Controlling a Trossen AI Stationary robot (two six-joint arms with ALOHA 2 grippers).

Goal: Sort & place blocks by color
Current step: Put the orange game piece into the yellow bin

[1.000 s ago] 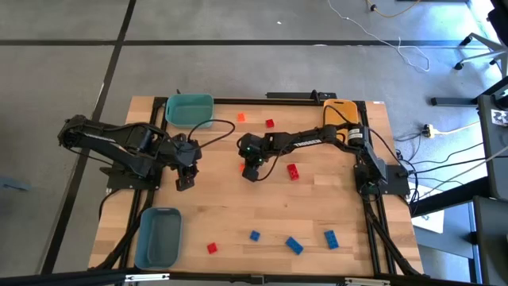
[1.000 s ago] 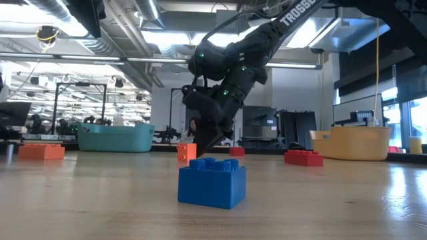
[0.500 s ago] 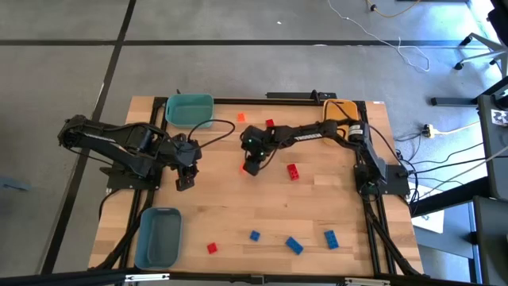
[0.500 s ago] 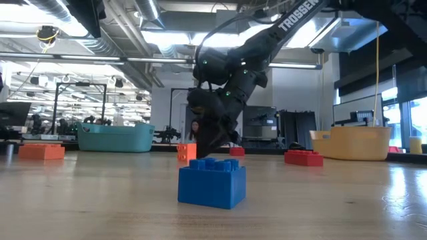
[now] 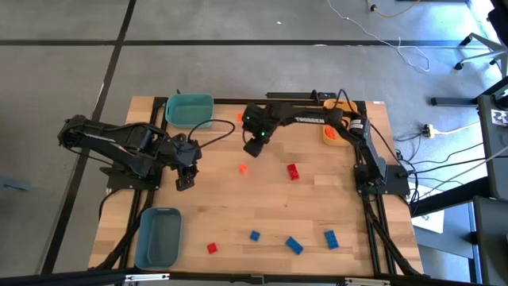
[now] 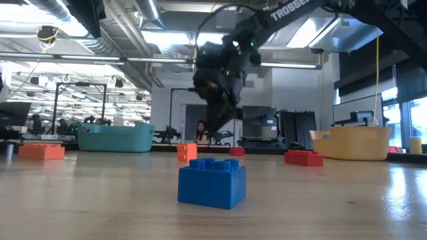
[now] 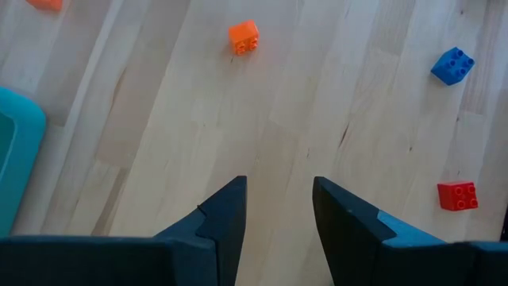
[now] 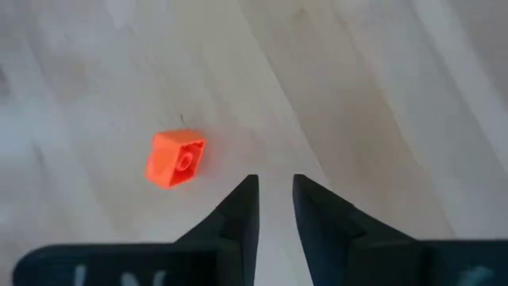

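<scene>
My right hand (image 5: 253,148) hangs empty, fingers slightly parted, above the orange block (image 5: 244,168) lying loose on the bench (image 5: 262,206).

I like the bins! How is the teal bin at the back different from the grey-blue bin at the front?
The teal bin is greener and sits at the table's far edge, turned sideways. The grey-blue bin is duller, sits at the near-left corner, and is turned lengthwise. Both are rounded rectangular tubs and look empty from above.

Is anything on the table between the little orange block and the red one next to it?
No. The high view shows bare wood between the orange block and the red block.
</scene>
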